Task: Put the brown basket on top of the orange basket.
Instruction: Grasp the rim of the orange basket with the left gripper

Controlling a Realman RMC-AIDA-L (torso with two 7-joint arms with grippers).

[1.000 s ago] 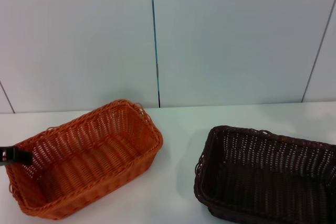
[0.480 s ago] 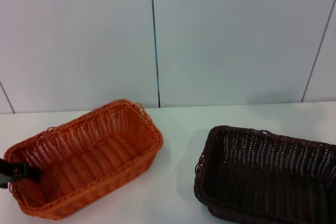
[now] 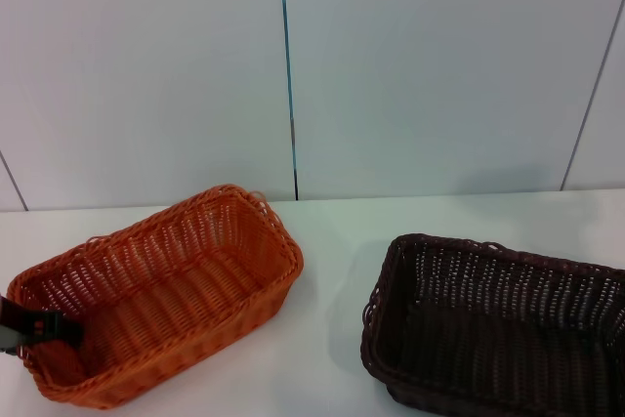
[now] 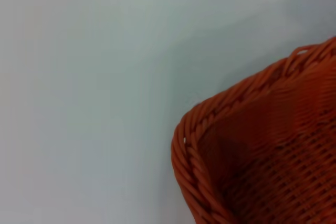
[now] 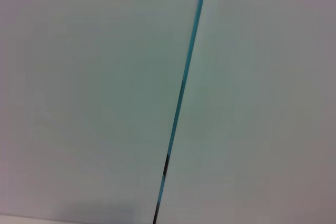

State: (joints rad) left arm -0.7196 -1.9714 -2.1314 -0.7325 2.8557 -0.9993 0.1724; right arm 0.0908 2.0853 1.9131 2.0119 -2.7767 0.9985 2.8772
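Observation:
The orange basket [image 3: 166, 290] rests on the white table at the left, set at an angle. The brown basket [image 3: 498, 324] sits on the table to its right, a hand's width away, its near and right parts cut off by the picture's edge. My left gripper [image 3: 39, 327] shows as a black piece at the orange basket's near left end, reaching over the braided rim to the inside. The left wrist view shows a rounded corner of the orange basket [image 4: 262, 150] and bare table beside it. My right gripper is out of view; its wrist camera sees only the wall.
The white table [image 3: 332, 241] runs back to a pale wall [image 3: 439, 65] with a dark vertical seam [image 3: 289, 75]. Bare table lies between the two baskets and behind them.
My left gripper has moved down and a little to the right, from beside the orange basket's left rim to over its near left end. Both baskets stay put.

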